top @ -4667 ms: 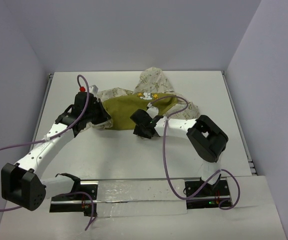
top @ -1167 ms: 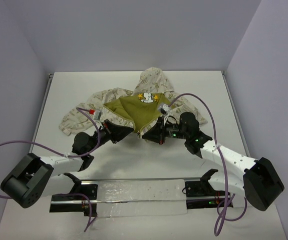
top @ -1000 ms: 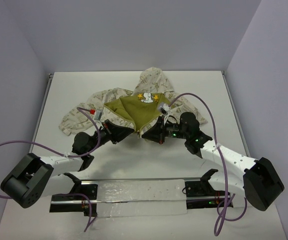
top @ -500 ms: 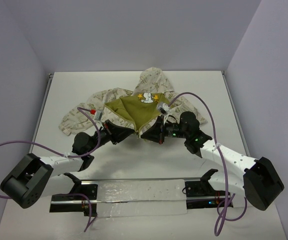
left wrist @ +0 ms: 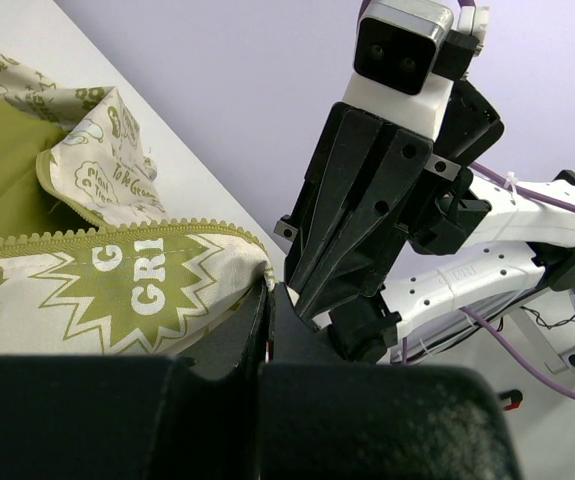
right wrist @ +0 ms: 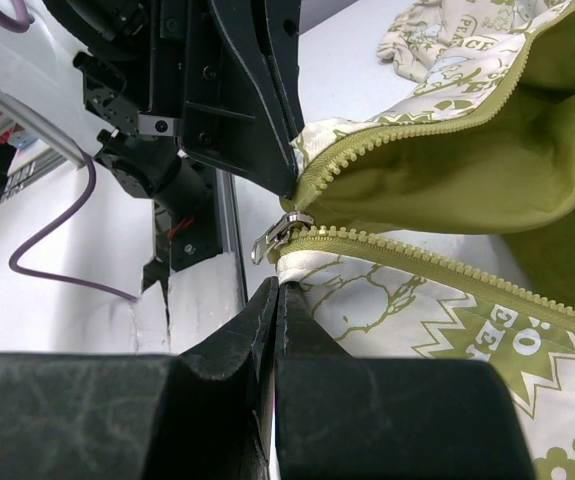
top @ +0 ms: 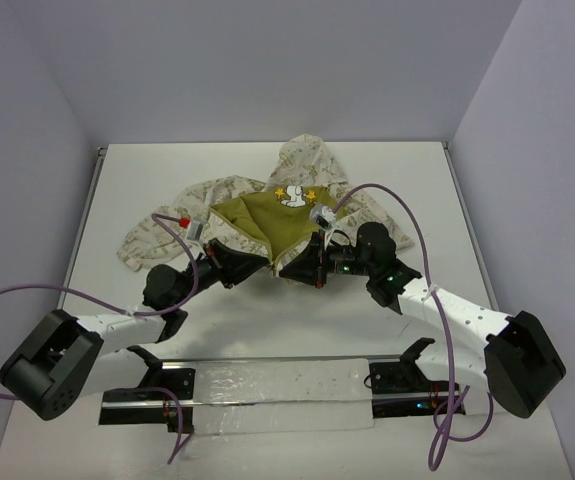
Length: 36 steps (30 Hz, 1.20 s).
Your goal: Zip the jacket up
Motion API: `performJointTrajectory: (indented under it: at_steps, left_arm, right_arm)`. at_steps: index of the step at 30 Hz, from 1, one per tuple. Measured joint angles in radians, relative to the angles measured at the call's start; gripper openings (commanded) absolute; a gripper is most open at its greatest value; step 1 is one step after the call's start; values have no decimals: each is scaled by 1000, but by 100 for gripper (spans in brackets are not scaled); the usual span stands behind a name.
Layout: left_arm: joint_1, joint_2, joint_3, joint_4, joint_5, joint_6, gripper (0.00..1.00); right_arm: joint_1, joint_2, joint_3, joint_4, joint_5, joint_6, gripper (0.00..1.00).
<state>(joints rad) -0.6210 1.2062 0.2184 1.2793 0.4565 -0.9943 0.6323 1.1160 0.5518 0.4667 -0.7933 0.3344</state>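
The jacket (top: pixel 267 212) lies spread open on the table, olive lining up, with the white cartoon patch (top: pixel 292 196) near the hood. Both grippers meet at its near hem. My left gripper (top: pixel 270 266) is shut on the corner of one front panel (left wrist: pixel 117 285). Facing it tip to tip, my right gripper (top: pixel 289 270) is shut on the other panel's white hem corner (right wrist: pixel 312 262), just below the silver zipper slider (right wrist: pixel 277 235). The two rows of olive teeth (right wrist: pixel 417 110) fan apart above the slider. In the left wrist view the right gripper's fingers (left wrist: pixel 367 200) stand close ahead.
A metal rail (top: pixel 277 385) with the arm bases runs along the table's near edge. Purple cables (top: pixel 397 215) loop over both arms. Lilac walls close in the white table (top: pixel 417 180) at the back and both sides.
Since the oldest frame both grippers rose, lifting the near hem, and the jacket's fronts came together at the hem. Over the last second the right gripper crept slightly left, toward the left one.
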Motion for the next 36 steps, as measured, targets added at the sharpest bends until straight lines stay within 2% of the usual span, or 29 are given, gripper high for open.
performJointTrajectory:
  at_steps: [36]
  left_arm:
    - [0, -30, 0, 2, -5, 1, 0]
  right_arm:
    - [0, -9, 0, -4, -2, -15, 0]
